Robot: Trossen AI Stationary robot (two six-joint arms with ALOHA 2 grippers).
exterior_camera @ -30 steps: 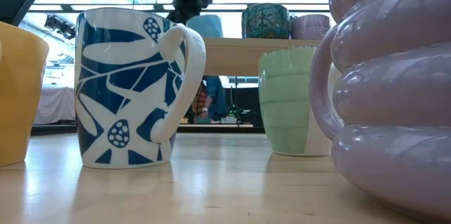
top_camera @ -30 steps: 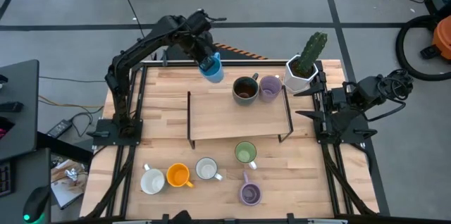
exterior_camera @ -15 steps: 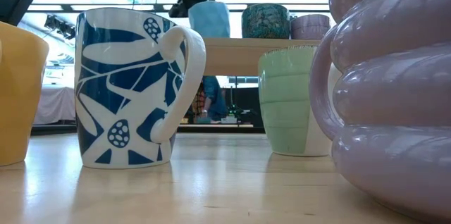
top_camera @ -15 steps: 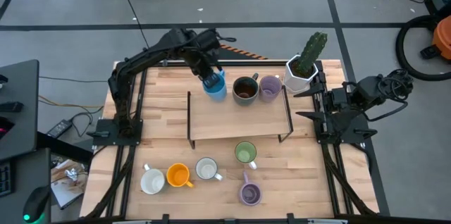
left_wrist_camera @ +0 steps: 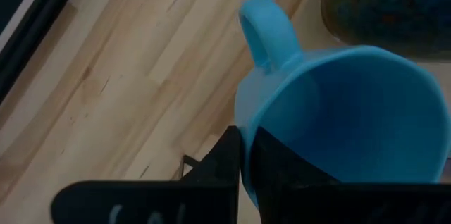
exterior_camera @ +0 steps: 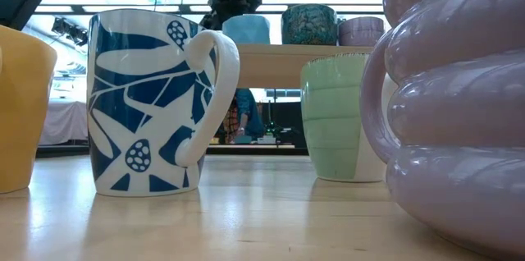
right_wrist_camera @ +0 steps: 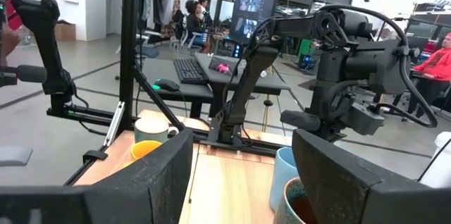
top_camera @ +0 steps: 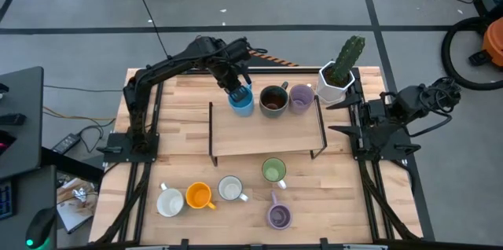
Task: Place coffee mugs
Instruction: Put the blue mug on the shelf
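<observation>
My left gripper [top_camera: 238,93] is shut on a light blue mug [top_camera: 243,104] at the far left of a raised wooden shelf [top_camera: 267,134]. The mug stands upright beside a dark brown mug [top_camera: 273,101] and a purple mug [top_camera: 301,97]. In the low view the blue mug [exterior_camera: 246,29] has its base level with the shelf top. On the near table stand white [top_camera: 170,201], orange [top_camera: 200,196], white-and-blue patterned [top_camera: 230,189], green [top_camera: 273,170] and purple [top_camera: 278,216] mugs. My right gripper [right_wrist_camera: 239,175] is open and waits at the table's right side. My left gripper holds the blue mug by its rim wall [left_wrist_camera: 244,155], a little way round from the handle [left_wrist_camera: 264,30]. One finger is inside the mug and the other finger [left_wrist_camera: 222,164] outside. The fingers come from above, pointing down. The mug is upright, its base at the shelf top.
A white hexagonal cactus pot [top_camera: 336,77] stands at the shelf's far right corner. The shelf rests on thin black legs [top_camera: 211,136]. The right arm's base [top_camera: 381,128] fills the table's right edge. Bare shelf surface lies on the near side of the three mugs.
My left gripper has carried the blue mug from beyond the shelf's far left corner toward the near edge and slightly right, over the shelf, and lowered it beside the dark brown mug. The mug, tilted before, now stands upright.
</observation>
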